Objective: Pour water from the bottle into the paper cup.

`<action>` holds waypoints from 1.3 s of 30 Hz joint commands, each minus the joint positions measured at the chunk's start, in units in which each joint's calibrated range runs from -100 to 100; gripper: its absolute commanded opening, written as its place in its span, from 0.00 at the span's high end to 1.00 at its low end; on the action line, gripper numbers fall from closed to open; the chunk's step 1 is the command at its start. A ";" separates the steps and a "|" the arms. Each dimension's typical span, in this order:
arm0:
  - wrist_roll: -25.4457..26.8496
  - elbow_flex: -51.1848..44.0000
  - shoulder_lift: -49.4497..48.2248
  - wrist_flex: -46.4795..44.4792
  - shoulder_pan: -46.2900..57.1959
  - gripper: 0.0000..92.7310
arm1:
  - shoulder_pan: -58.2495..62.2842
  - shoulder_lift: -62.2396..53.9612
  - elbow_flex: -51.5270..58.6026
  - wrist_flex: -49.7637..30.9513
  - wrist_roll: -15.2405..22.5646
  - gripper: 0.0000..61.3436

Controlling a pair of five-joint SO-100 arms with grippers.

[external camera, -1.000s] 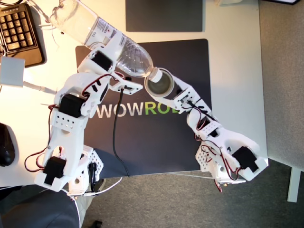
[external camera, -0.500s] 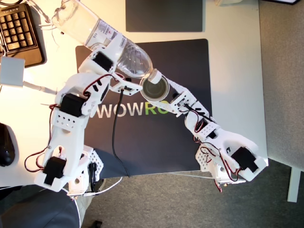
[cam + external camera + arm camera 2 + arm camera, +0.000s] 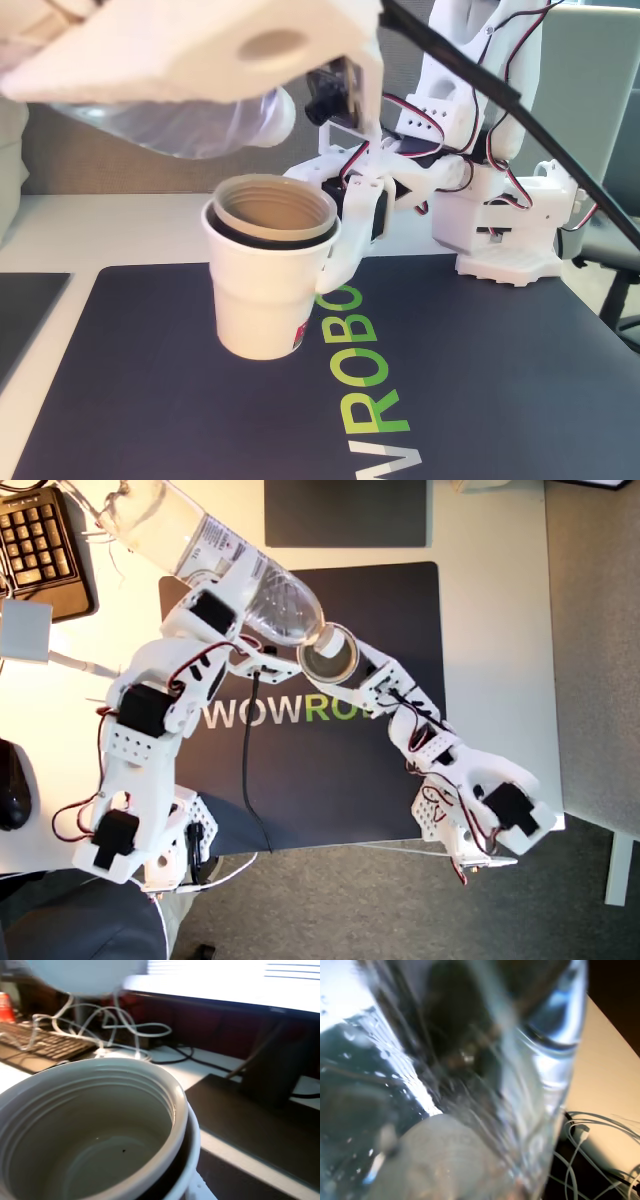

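Note:
The clear bottle (image 3: 200, 545) lies tilted, neck down, across the exterior view's upper left, its white cap end (image 3: 325, 635) at the rim of the paper cup (image 3: 328, 658). My first gripper (image 3: 245, 610) is shut on the bottle's middle. The first wrist view is filled by the bottle wall (image 3: 470, 1060), with drops of water (image 3: 380, 1065) on it. The cup (image 3: 262, 300) stands on the dark mat (image 3: 500, 400), and my second gripper (image 3: 340, 235) is shut around its upper wall. Its grey-brown inside (image 3: 90, 1135) shows no stream of water.
A keyboard (image 3: 35, 545), a white box (image 3: 25, 630) and a black mouse (image 3: 12, 785) lie at the exterior view's left. A second dark pad (image 3: 345, 510) sits beyond the mat (image 3: 400, 610). White cables (image 3: 100, 1020) trail behind the cup. The table ends at the exterior view's right.
The second gripper has slid the cup a little toward the exterior view's left, closer under the bottle's neck. The bottle's rear end has swung slightly further out.

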 commanded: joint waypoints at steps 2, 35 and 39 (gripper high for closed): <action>0.54 -11.21 -1.97 1.84 0.71 1.00 | 3.46 1.01 -9.80 0.84 -0.05 1.00; 0.68 -6.31 -2.67 1.10 -0.21 1.00 | 1.43 1.44 2.93 -11.74 -1.27 1.00; 0.68 -5.49 -2.93 0.86 -0.08 1.00 | 1.31 0.93 2.93 -11.50 -1.27 1.00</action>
